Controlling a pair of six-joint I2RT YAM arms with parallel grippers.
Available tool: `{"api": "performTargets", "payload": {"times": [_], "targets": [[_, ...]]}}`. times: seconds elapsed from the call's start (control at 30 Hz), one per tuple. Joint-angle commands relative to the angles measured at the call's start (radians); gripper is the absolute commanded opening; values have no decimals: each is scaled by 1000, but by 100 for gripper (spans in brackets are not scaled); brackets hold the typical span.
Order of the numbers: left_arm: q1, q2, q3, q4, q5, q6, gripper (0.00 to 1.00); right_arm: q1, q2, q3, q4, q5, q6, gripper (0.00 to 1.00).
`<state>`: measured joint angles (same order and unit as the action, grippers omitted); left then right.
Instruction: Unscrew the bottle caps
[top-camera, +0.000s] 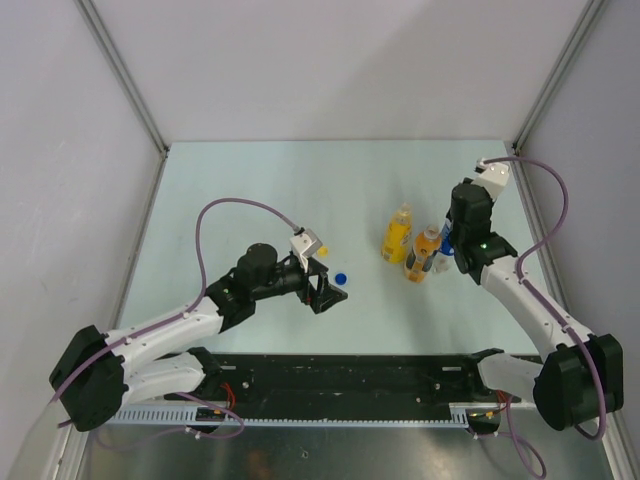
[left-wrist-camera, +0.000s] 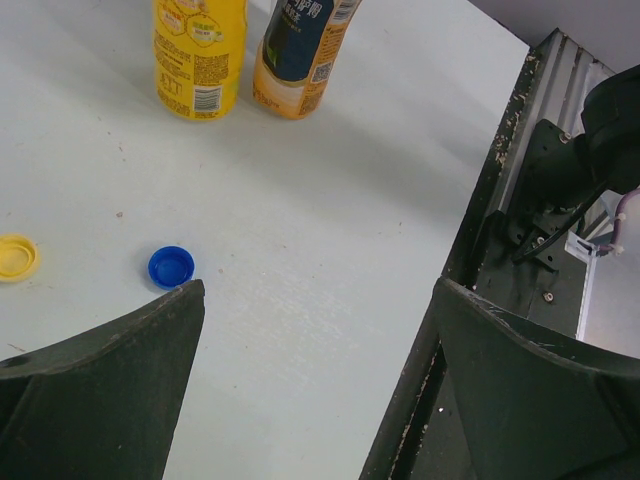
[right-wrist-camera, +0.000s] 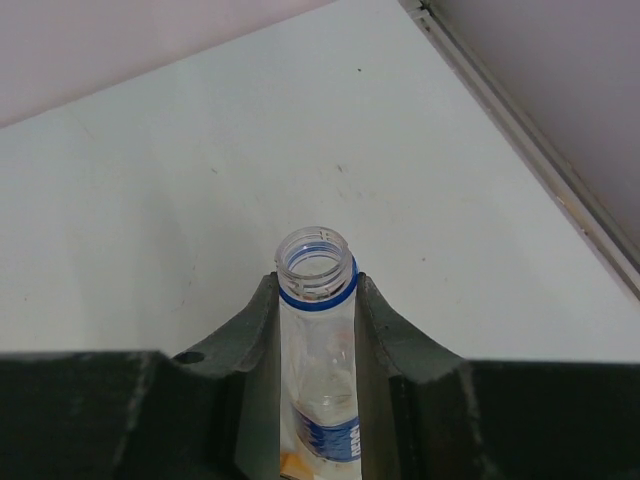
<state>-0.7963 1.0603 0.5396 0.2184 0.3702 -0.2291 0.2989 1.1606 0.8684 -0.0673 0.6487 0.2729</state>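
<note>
The pale blue-green desk (top-camera: 250, 190) carried a tall yellow plastic juice bottle (top-camera: 397, 235) and a shorter dark-labelled orange plastic bottle (top-camera: 423, 255), upright, just beside each other. A small round blue plastic cap (top-camera: 341, 278) and a yellow one (left-wrist-camera: 15, 256) lay near together, apart from them. A clear uncapped plastic bottle (right-wrist-camera: 318, 330) stood further right, its base visible.

Top view high, looking down on table (top-camera: 250, 190). Wrist views close, low; left shares blue cap (left-wrist-camera: 171, 267) with top.
</note>
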Motion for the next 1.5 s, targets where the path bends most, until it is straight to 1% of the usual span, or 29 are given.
{"api": "performTargets", "payload": {"times": [0.0,0.13,0.23,0.27,0.33,0.4,0.47,0.57,0.87,1.07,1.27,1.4,1.47], "targets": [[-4,-10,5,4,14,-2,100,27,-24,-47,35,73,25,1],[-6,-6,4,3,15,-5,99,40,-48,-61,37,69,17,5],[-5,-7,7,2,14,-6,100,53,-68,-61,15,47,15,11],[-5,-9,7,2,16,-6,99,58,-76,-62,6,36,16,19],[-7,-15,7,2,19,-6,99,66,-89,-65,-13,9,17,37],[-7,-23,7,2,20,-6,99,70,-99,-66,-35,-20,26,48],[-7,-31,7,2,21,-7,99,73,-112,-66,-55,-41,35,56],[-8,-45,7,2,26,-7,99,73,-141,-66,-76,-81,49,60],[-8,-53,5,2,24,-14,99,72,-266,-66,-73,-151,63,66],[-9,-58,1,2,23,-18,99,69,-298,-67,-77,-188,61,71],[-8,-62,-1,2,21,-19,99,68,-295,-66,-89,-219,65,85],[-9,-40,8,2,16,-16,99,66,-303,-67,-93,-236,67,96],[-9,-11,20,2,11,-15,99,64,-310,-66,-91,-245,68,99]]}}
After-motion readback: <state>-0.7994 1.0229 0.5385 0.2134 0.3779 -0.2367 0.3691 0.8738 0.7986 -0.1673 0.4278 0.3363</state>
